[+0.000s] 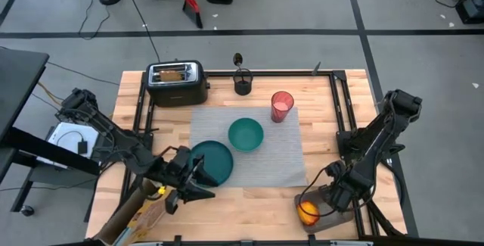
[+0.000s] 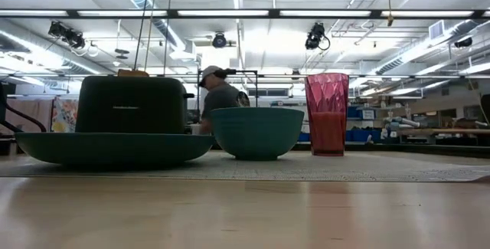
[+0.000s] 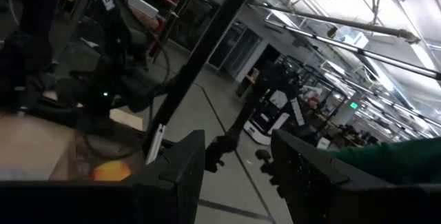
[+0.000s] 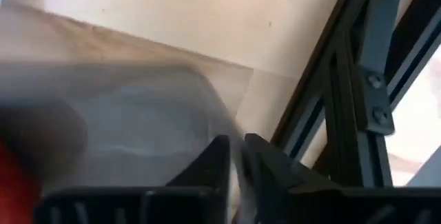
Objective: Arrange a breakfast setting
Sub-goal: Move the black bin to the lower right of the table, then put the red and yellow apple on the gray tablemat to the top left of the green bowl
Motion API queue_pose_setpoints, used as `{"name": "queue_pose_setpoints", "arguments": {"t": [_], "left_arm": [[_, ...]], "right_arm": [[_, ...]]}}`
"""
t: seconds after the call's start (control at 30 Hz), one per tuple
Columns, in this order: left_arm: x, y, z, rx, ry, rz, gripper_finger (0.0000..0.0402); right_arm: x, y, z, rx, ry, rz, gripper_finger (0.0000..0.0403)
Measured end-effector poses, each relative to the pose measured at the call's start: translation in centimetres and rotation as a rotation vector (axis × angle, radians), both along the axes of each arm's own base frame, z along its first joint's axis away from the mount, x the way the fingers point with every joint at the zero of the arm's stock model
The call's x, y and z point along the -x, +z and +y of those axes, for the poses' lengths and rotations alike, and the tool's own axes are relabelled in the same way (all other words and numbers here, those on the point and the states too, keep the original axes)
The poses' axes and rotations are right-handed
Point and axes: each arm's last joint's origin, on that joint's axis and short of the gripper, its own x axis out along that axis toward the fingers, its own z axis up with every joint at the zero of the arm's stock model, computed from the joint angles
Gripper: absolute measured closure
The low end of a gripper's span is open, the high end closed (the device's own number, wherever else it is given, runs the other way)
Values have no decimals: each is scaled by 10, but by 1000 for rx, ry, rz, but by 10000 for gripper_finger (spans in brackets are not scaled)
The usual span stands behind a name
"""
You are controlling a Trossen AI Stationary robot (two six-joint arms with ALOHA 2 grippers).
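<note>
The grey placemat (image 1: 272,159) carries the teal plate (image 1: 214,161), the teal bowl (image 1: 246,135) and the pink-red cup (image 1: 281,106); all three also show in the low view: plate (image 2: 115,148), bowl (image 2: 256,132), cup (image 2: 327,115). My left gripper (image 1: 195,184) is open well above the plate; it does not touch it. The apple (image 1: 308,212) lies in the grey tray (image 1: 333,217) at the near right. My right gripper (image 1: 333,193) is shut at the tray's rim. A toast slice (image 1: 174,73) sticks out of the toaster (image 1: 179,83). My right gripper pinches the grey tray's rim (image 4: 231,124), near a corner, between its two fingers. The fingers point almost straight down at the table's near right. The tray lies on the table with the apple (image 4: 10,176) in it.
A black holder (image 1: 242,85) stands at the far edge beside the toaster. A brown cereal package (image 1: 136,214) lies at the near left corner. Dark frame rails (image 1: 344,117) run along the table's sides. A person (image 2: 218,96) shows in the room behind.
</note>
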Motion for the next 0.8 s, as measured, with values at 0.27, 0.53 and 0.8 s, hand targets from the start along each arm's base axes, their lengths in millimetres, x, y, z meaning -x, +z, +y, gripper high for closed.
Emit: {"name": "queue_pose_setpoints", "arguments": {"t": [0.27, 0.53, 0.8], "left_arm": [[3, 1, 5, -48, 8, 18, 228], [23, 10, 18, -105, 2, 52, 228], [31, 12, 24, -135, 3, 72, 228]], "right_arm": [[6, 42, -13, -76, 79, -142, 198], [-36, 65, 27, -189, 295, -490, 94], [-72, 30, 53, -278, 341, -396, 41]]}}
